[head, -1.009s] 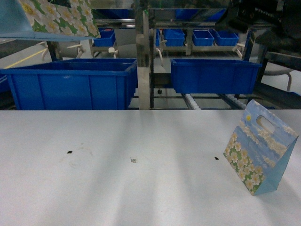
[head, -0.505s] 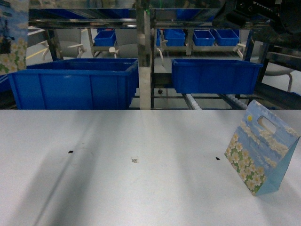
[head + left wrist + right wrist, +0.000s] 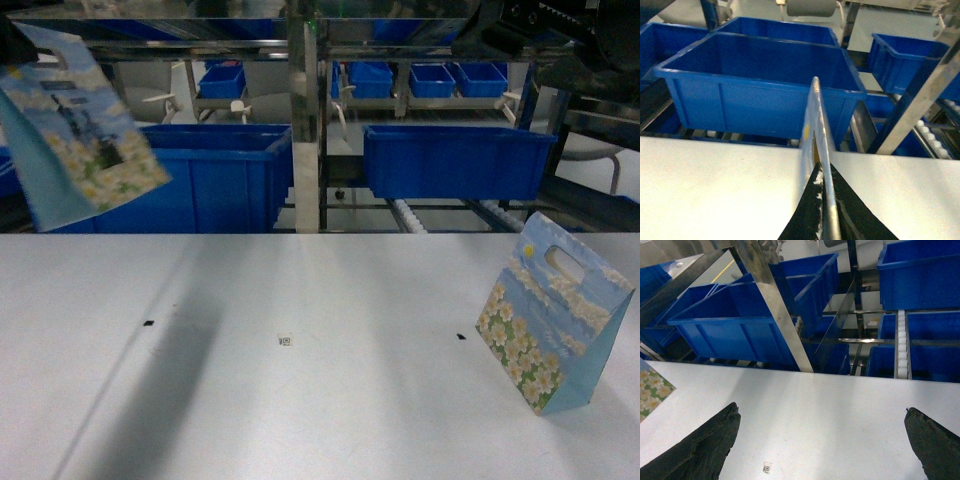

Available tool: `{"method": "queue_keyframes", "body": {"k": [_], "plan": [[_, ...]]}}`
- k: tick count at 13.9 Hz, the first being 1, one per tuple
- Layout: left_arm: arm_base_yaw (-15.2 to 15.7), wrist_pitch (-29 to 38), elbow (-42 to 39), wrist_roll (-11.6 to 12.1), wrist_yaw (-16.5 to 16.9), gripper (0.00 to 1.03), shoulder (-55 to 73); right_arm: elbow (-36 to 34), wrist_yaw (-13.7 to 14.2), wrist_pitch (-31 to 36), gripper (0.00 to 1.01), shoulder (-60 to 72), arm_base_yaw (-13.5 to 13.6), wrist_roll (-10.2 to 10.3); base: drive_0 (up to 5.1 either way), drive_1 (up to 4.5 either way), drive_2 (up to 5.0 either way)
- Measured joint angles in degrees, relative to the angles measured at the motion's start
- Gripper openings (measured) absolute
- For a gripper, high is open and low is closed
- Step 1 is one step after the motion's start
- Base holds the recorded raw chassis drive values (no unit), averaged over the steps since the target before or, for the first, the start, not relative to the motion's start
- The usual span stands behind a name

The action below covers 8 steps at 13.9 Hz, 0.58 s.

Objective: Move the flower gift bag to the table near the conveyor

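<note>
two flower gift bags: one hangs at ten o'clock, pinched in the left gripper for carrying; another rests on the table. right gripper spread wide, empty.

**One gift bag in the air, one on the table**

A flower gift bag hangs tilted at the upper left, above the white table. A second flower bag stands on the table at the right, leaning. Behind the table, blue bins sit on the steel conveyor.
</note>
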Motion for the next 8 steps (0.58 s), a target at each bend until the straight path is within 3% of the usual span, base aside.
{"method": "queue_keyframes", "body": {"k": [3, 8], "plan": [[0.31, 0.13, 0.76, 0.11, -1.33, 0.02, 2.67, 0.0, 0.0, -0.02, 0.98, 0.0, 0.02, 0.0, 0.0, 0.0, 0.0], [-2.69, 0.48, 1.79, -0.2, -1.2, 0.02, 6.62, 0.0, 0.0, 0.0, 0.98, 0.0, 0.07, 0.0, 0.0, 0.0, 0.0]]}}
